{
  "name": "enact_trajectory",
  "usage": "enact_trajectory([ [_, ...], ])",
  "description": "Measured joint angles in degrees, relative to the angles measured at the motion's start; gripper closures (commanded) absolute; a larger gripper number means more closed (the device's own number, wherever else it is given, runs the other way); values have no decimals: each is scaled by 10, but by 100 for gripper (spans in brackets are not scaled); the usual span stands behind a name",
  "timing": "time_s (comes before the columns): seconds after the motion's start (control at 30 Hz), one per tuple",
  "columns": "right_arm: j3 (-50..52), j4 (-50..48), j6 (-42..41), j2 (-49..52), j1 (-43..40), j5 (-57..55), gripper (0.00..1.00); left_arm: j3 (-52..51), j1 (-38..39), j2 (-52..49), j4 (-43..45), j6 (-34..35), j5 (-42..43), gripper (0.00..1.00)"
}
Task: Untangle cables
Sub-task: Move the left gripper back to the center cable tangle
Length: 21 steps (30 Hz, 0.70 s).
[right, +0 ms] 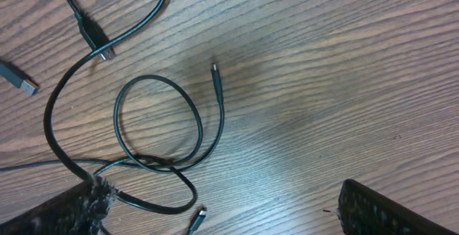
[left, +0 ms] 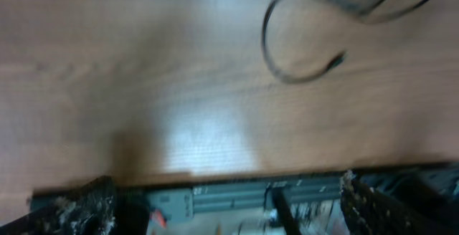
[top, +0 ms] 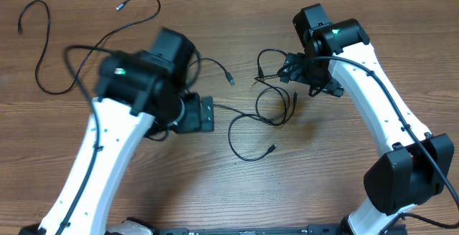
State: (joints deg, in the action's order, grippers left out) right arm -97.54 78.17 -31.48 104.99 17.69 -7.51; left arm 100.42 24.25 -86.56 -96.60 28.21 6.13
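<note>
A loose tangle of thin black cables (top: 267,106) lies at the table's middle, with one strand looping forward to a plug (top: 272,147). Another cable (top: 43,49) snakes across the far left, apart from the tangle. My left gripper (top: 206,114) is just left of the tangle. It stands open and empty (left: 226,206) in the blurred left wrist view, with the loop and plug (left: 333,61) ahead of it. My right gripper (top: 310,76) hovers over the tangle's far right side, open (right: 229,206). Cable loops (right: 158,124) lie beside its left finger (right: 90,199), with nothing gripped.
A further strand ends in a plug (top: 229,79) beside the left arm's wrist. The thick black wires on both arms are the robot's own. The table's front edge (left: 237,174) and the arm bases lie close behind the left gripper.
</note>
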Motion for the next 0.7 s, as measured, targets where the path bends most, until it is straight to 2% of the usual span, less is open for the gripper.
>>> enact_trajectory([
  [0.27, 0, 0, 0, 0, 0, 0, 0, -107, 43, -3, 25, 59, 0, 0],
  [0.53, 0, 0, 0, 0, 0, 0, 0, -214, 73, -3, 256, 151, 7, 0],
  [0.7, 0, 0, 0, 0, 0, 0, 0, -288, 73, -5, 360, 201, 7, 1],
])
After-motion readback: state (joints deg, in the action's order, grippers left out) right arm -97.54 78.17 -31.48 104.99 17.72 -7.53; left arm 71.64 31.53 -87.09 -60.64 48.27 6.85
